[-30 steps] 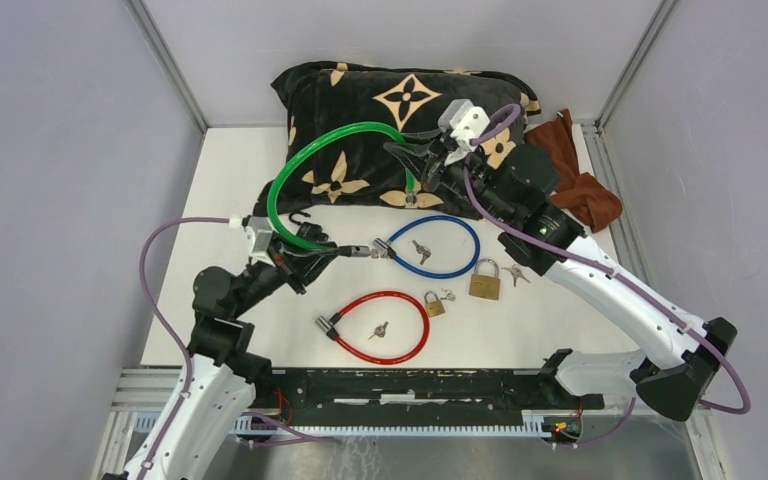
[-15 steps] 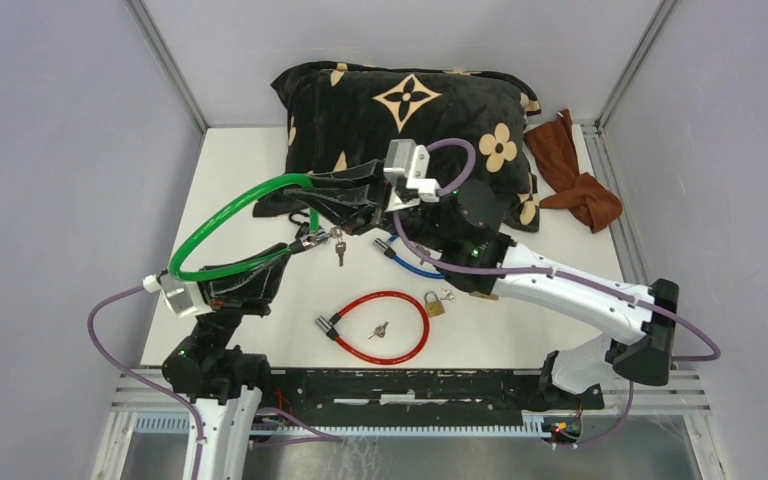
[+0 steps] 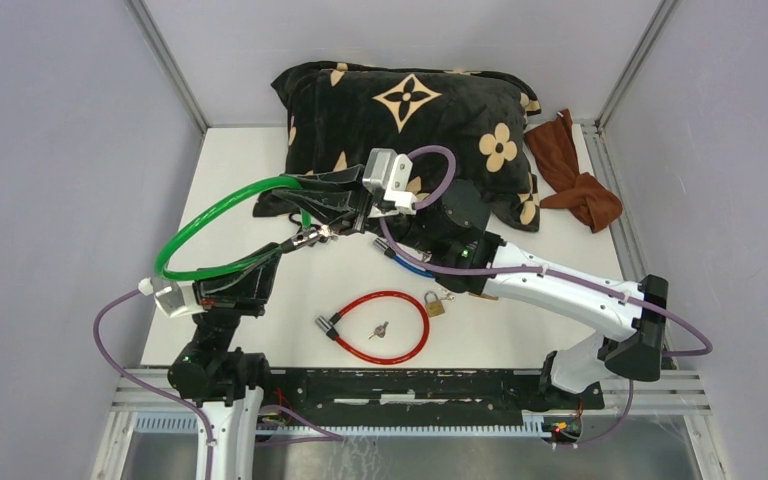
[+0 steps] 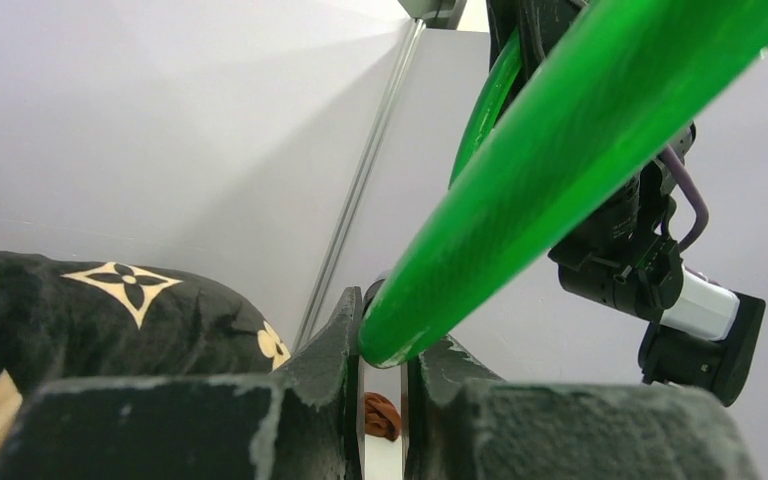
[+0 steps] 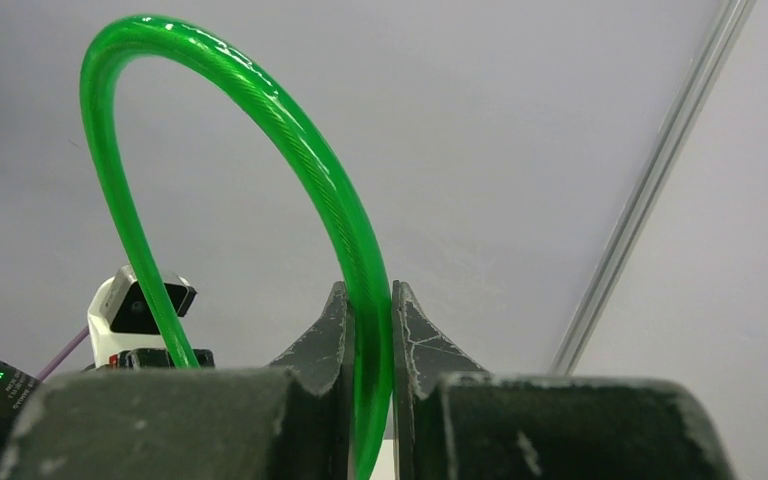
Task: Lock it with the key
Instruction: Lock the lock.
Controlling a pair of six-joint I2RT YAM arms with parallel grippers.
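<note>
Nearest the arm bases, flat on the white tabletop (image 3: 230, 160): a red cable lock (image 3: 423, 335) closed into a loop, with a small key (image 3: 378, 329) lying inside the loop and a small brass padlock (image 3: 434, 304) just beside it on the right. A step farther, under the right forearm, a blue cable lock (image 3: 410, 265), mostly hidden. On the left at about the same depth, the left gripper (image 3: 285, 250), nearly closed and clamped on one end of the green cable lock (image 3: 210, 205), close to its metal lock head (image 3: 310, 238). In the left wrist view, the green cable pinched between the two fingers (image 4: 330, 350), with only a narrow slit left below it. Any key in that head too small to make out. Green loop raised off the tabletop, arching out to the left and back round between both grippers. Just beyond, the right gripper (image 3: 315, 200), reaching in from the right, likewise almost shut and squeezing another stretch of the same cable. In the right wrist view, the cable running straight down between the finger pads (image 5: 415, 340) and touching both. Farther back, a black pillow (image 3: 410, 100) with tan flower patterns, set against the back wall, its front edge just behind the right gripper. In the far right corner, a crumpled brown cloth (image 3: 575, 185) beside the pillow.
</note>
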